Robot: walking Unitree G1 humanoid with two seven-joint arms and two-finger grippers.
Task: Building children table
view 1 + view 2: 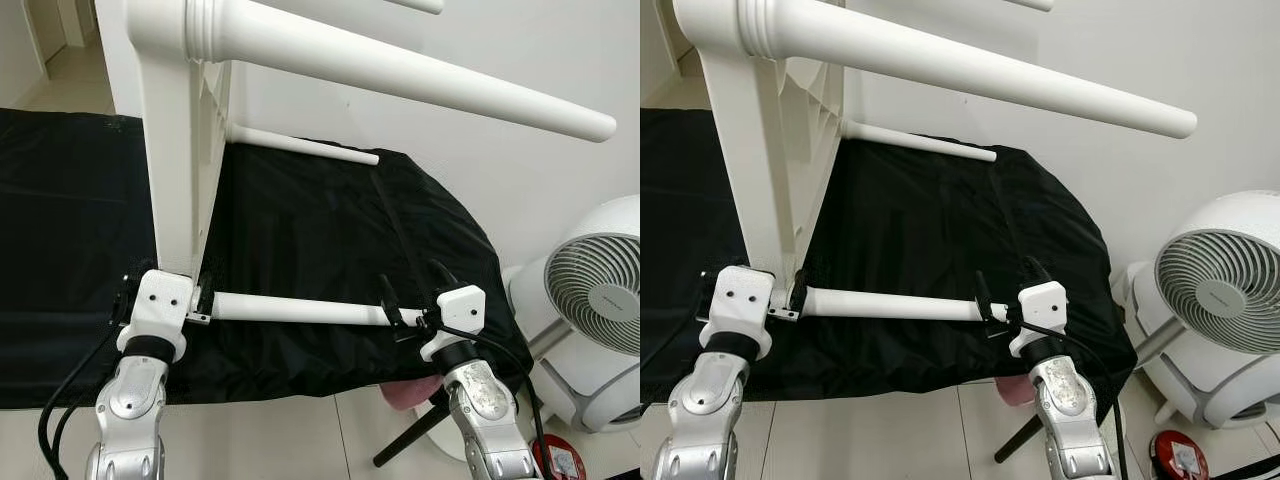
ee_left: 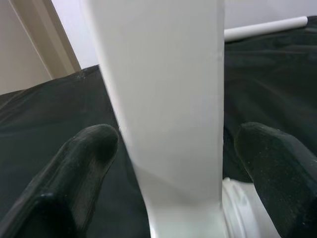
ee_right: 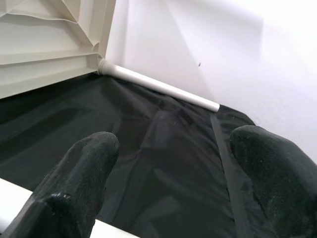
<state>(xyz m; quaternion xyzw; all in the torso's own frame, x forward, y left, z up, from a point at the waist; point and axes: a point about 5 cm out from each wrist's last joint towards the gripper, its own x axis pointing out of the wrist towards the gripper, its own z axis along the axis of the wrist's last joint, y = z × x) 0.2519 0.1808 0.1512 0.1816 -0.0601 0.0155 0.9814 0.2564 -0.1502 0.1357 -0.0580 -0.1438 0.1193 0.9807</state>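
I am looking down at a black cloth [image 1: 300, 260] spreading over a table top, with a plain white wall [image 1: 520, 60] rising behind it and a white round fan [image 1: 595, 290] standing at my right

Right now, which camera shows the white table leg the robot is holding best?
The left eye view: the whole table leg shows, from left pincer to right pincer. The right eye view shows the same. Each wrist view catches just a bit of it.
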